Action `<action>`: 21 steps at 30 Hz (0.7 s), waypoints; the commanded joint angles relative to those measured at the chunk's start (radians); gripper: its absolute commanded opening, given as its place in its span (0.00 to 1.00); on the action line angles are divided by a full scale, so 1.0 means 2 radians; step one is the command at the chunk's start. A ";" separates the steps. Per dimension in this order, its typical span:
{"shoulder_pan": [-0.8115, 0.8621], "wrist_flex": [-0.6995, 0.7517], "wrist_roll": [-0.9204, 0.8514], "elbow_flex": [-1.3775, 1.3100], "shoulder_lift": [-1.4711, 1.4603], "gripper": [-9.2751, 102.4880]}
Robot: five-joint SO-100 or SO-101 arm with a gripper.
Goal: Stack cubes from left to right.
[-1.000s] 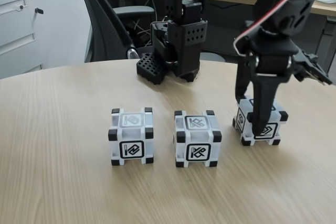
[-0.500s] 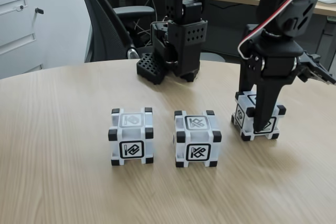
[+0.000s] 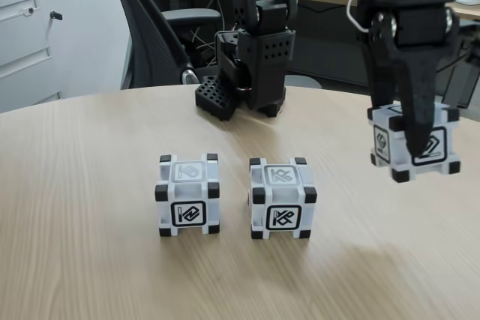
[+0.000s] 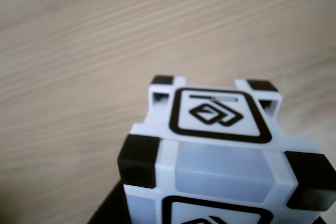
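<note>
Fixed view. We see the fingers (image 3: 417, 140) closed on the right cube (image 3: 390, 144), holding it in the air above the tabletop (image 3: 82, 185), clear of the wood. One black finger runs down the middle of the cube's front face and covers part of the glyph there; the other finger is behind the cube and we see only its upper part. The cube sits level, its black corner blocks visible at the lower edge. The arm descends from the top right of the picture, with a red and white cable looping beside it.

We see the left cube (image 3: 187, 194) and the middle cube (image 3: 282, 198) standing on the tabletop in a row, apart from each other, each with a glyph facing the camera. The held cube is to the right of the middle cube and higher than it. The arm's black base (image 3: 259, 65) stands at the far edge of the tabletop, behind the middle cube. An office chair (image 3: 142, 28) and a cabinet (image 3: 45, 43) stand beyond.

Wrist view. We see the held cube (image 4: 220, 150) close up at the lower right, with one full glyph face and a translucent white band below it. Wood grain of the tabletop (image 4: 79, 51) lies blurred behind it. A dark edge shows at the bottom left of the cube; we cannot tell what it is.
</note>
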 commanded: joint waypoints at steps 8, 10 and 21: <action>0.135 0.004 -0.064 -0.032 0.025 0.08; 0.160 0.004 -0.079 -0.032 0.025 0.08; 0.245 0.004 -0.133 -0.032 0.025 0.08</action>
